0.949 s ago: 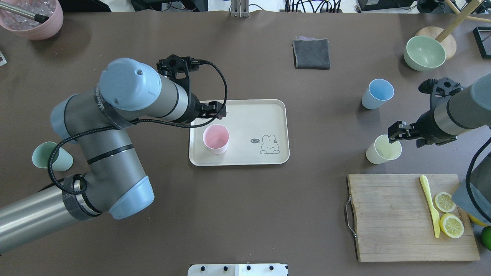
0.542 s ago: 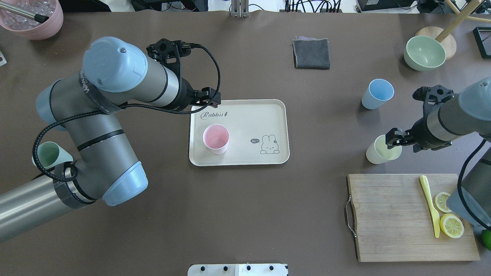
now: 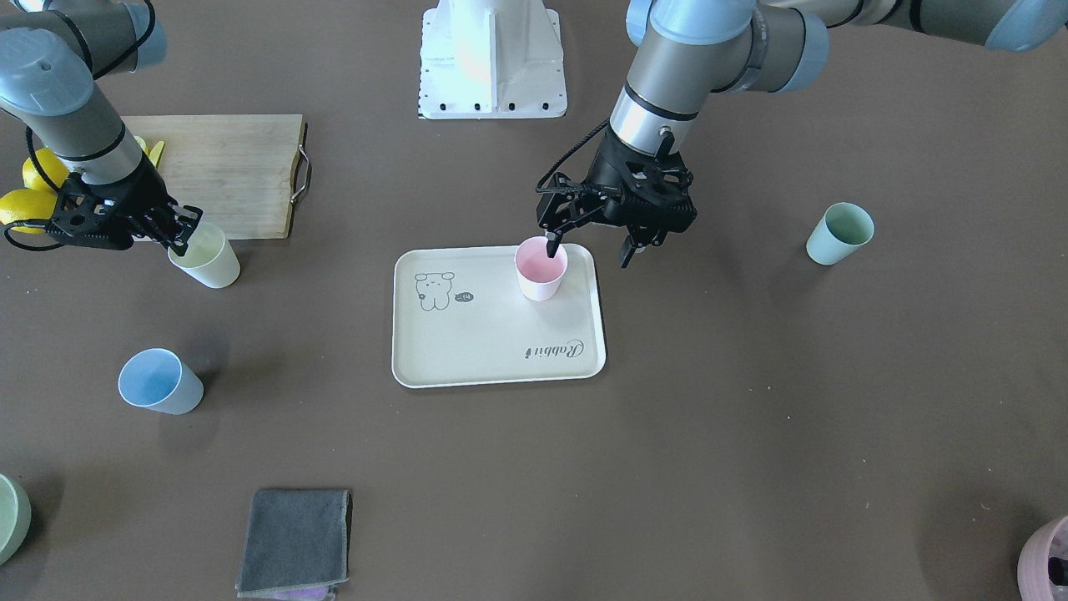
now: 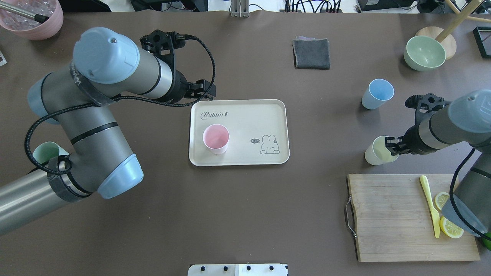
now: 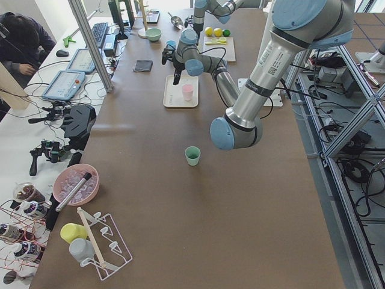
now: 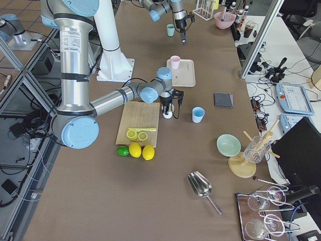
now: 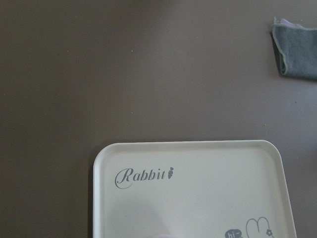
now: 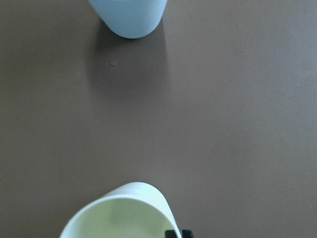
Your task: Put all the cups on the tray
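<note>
The pink cup [image 4: 216, 138] stands upright on the cream tray [image 4: 245, 115], on its left part. My left gripper [image 3: 588, 249] is open and empty, raised beside the pink cup at the tray's corner. The pale yellow cup [image 4: 375, 152] stands on the table right of the tray. My right gripper [image 4: 392, 147] is down at its rim and looks shut on the cup wall [image 8: 119, 213]. The light blue cup [image 4: 378, 94] stands behind it. The mint green cup [image 4: 46, 151] stands far left, partly hidden by my left arm.
A bamboo cutting board [image 4: 387, 214] with lemon slices and a yellow knife lies front right. A grey cloth [image 4: 311, 53] lies behind the tray. A pale green bowl [image 4: 424, 53] is back right and a mauve pot [image 4: 32, 17] back left.
My left gripper has drawn back from over the pink cup toward the tray's back left corner. My right gripper has moved left and down onto the pale yellow cup's rim.
</note>
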Robot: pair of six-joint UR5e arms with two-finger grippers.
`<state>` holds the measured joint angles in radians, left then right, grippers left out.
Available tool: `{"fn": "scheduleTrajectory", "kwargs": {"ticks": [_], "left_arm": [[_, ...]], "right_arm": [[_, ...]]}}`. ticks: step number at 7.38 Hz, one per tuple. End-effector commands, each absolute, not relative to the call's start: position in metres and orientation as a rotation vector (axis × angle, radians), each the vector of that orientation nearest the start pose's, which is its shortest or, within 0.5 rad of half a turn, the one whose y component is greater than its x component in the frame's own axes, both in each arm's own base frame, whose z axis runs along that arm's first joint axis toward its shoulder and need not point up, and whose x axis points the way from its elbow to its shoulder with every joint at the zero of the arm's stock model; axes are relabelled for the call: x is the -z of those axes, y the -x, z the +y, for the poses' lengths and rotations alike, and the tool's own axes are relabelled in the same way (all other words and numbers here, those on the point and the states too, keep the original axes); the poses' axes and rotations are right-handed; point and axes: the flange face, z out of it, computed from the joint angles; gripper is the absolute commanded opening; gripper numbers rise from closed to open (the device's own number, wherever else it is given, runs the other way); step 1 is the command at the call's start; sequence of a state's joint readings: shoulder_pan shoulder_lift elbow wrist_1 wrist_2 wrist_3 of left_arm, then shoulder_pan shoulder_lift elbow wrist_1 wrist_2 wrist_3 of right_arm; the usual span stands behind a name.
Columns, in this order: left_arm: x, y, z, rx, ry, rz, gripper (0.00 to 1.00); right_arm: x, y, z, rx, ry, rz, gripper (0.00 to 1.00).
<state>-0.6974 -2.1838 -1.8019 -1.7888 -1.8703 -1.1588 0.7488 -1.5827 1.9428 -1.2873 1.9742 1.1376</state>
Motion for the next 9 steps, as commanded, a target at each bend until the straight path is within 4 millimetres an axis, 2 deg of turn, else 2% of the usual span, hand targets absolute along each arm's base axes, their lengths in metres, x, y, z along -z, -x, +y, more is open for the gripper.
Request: {"fn": "scheduleTrajectory", "kwargs": {"ticks": [1, 2, 3, 5, 6, 7, 8, 9], "left_arm": [[-0.213, -0.37, -0.508, 0.003, -0.316, 1.017, 0.98], [-0.246, -0.337, -0.506, -0.068, -0.331, 0.985, 0.98], [-0.288, -0.313, -0.498, -0.108, -0.329, 0.935, 0.98], [-0.359, -0.255, -0.475, -0.219, -0.302, 0.883, 0.98], [-0.395, -0.22, -0.462, -0.24, -0.293, 0.842, 0.98], [-0.446, -0.198, -0.446, -0.291, -0.281, 0.795, 0.98], [-0.486, -0.174, -0.438, -0.291, -0.297, 0.783, 0.98], [-0.518, -0.167, -0.427, -0.291, -0.283, 0.793, 0.98]], "right_arm": [[-0.414, 0.312, -0.421, -0.218, -0.059, -0.818, 0.0], [-0.393, 0.32, -0.429, -0.252, -0.059, -0.85, 0.0], [-0.365, 0.329, -0.439, -0.29, -0.053, -0.859, 0.0], [-0.297, 0.356, -0.453, -0.375, -0.022, -0.877, 0.0], [-0.275, 0.378, -0.447, -0.378, -0.026, -0.878, 0.0], [-0.257, 0.398, -0.441, -0.375, -0.029, -0.872, 0.0], [-0.238, 0.41, -0.436, -0.359, -0.03, -0.881, 0.0], [-0.227, 0.43, -0.435, -0.37, -0.03, -0.868, 0.0]]}}
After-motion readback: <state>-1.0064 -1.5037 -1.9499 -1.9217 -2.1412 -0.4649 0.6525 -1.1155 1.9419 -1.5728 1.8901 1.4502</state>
